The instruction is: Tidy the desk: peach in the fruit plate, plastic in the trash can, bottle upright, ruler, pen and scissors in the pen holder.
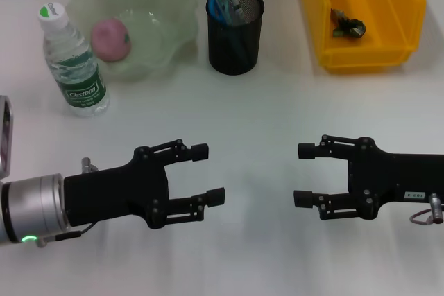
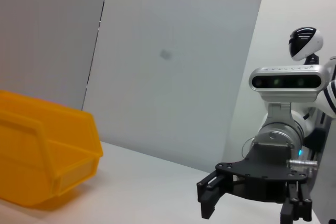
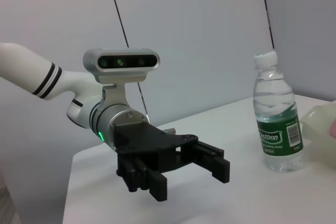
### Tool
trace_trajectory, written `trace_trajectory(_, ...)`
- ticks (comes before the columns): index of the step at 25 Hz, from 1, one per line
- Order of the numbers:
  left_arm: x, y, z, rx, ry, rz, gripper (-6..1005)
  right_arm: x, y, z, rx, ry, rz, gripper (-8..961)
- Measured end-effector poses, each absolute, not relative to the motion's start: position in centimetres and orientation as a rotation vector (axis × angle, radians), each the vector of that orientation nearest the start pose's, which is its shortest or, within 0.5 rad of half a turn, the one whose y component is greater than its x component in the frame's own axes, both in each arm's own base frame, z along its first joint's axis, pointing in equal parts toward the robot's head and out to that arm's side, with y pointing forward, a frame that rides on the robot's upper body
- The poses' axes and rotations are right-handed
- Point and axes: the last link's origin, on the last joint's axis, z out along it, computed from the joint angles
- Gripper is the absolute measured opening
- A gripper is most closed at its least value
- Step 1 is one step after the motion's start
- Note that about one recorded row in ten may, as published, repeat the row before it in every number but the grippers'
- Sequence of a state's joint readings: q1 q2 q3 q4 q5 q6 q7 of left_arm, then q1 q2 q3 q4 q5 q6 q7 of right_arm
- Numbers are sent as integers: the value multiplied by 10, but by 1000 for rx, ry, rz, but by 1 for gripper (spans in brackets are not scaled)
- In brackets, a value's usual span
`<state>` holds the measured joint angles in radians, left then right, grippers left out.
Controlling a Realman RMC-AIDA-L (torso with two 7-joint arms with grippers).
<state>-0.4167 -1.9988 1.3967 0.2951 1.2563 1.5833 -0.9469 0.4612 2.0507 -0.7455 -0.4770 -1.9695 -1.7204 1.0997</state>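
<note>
Closest to me are the 2 grippers, low over the bare front of the white desk (image 1: 277,123): left gripper (image 1: 208,175) at about 7 o'clock, right gripper (image 1: 303,175) at about 5, tips facing each other across a gap, both w/ jaws apart and nothing between them. Everything the task names sits along the far edge. At 11 o'clock, 1 water bottle (image 1: 73,60) stands upright, cap on; just beside it, toward 12, 1 pale green fruit plate (image 1: 156,5) w/ 1 pink peach (image 1: 111,38) lying inside. At 12 o'clock, 1 black mesh pen holder (image 1: 236,32) w/ several long items sticking up out of it – looks like pen, ruler, maybe scissors handles, but can't tell them apart or count for sure. At 1–2 o'clock, 1 yellow bin (image 1: 364,53), which I take to be the trash can, w/ 1 small dark crumpled scrap (image 1: 347,24) in it, prob. the plastic. So by my read every item is already where it belongs, and no loose thing lies on the desk within reach of either jaw. If any move were still due, all targets lie to the far side of the grippers, well apart from both: left arm nearer bottle and plate, right arm nearer bin, holder roughly between them; bottle's and holder's long axes run vertical. Count: 2 grippers, 1 bottle, 1 plate, 1 peach, 1 holder, 1 bin, 1 scrap.
</note>
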Motion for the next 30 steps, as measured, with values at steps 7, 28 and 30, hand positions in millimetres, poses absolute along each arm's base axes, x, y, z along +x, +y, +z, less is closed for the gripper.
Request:
trace_trajectory(7, -275, 256, -47, -2803, -462, -1009, 786, 276, 274, -21, -2884, 446, 862, 826)
trace_trajectory(28, -279, 255, -44, -2838, -448, -971, 786, 272, 273, -23, -2923, 429, 863, 826)
trace_trajectory(30, -279, 256, -44, -2840, -444, -967, 786, 272, 274, -23, -2923, 429, 863, 826)
